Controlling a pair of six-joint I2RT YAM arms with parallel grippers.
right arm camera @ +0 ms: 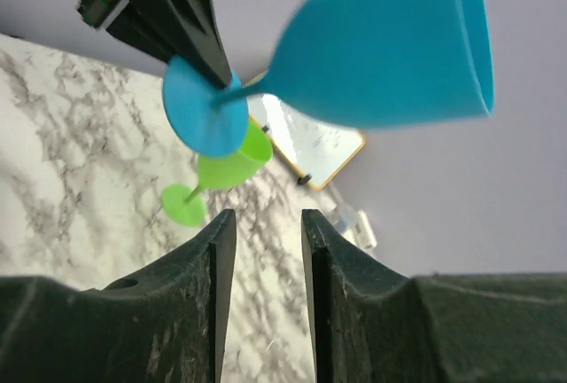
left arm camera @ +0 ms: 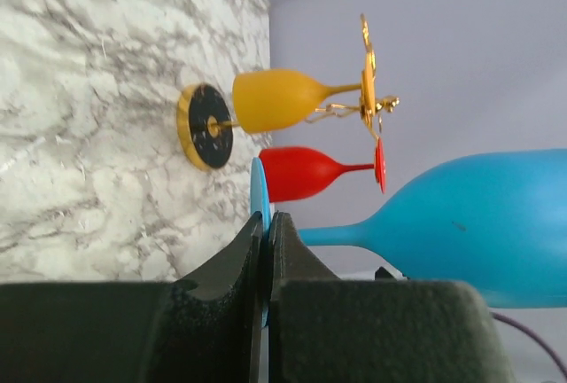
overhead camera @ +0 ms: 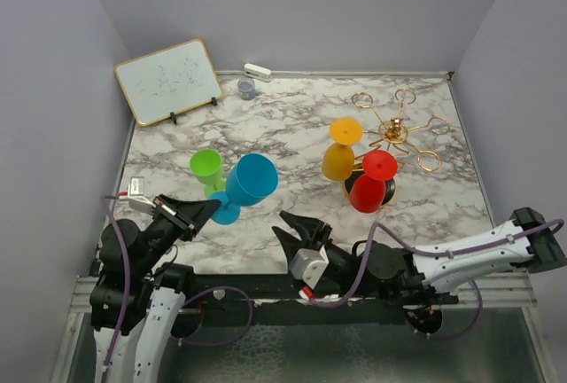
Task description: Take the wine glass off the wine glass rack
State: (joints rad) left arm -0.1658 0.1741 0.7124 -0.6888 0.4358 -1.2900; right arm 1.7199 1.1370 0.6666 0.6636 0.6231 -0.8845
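Note:
The gold wire wine glass rack stands at the back right on its black, gold-rimmed base. A yellow glass and a red glass hang upside down from its arms. My left gripper is shut on the round foot of a blue wine glass and holds it tilted above the table, left of the rack. The blue glass fills the top of the right wrist view. My right gripper is open and empty, high at the front centre.
A green glass stands on the marble table just behind the blue one, also in the right wrist view. A whiteboard leans at the back left, with a small grey cup and a white object beside it.

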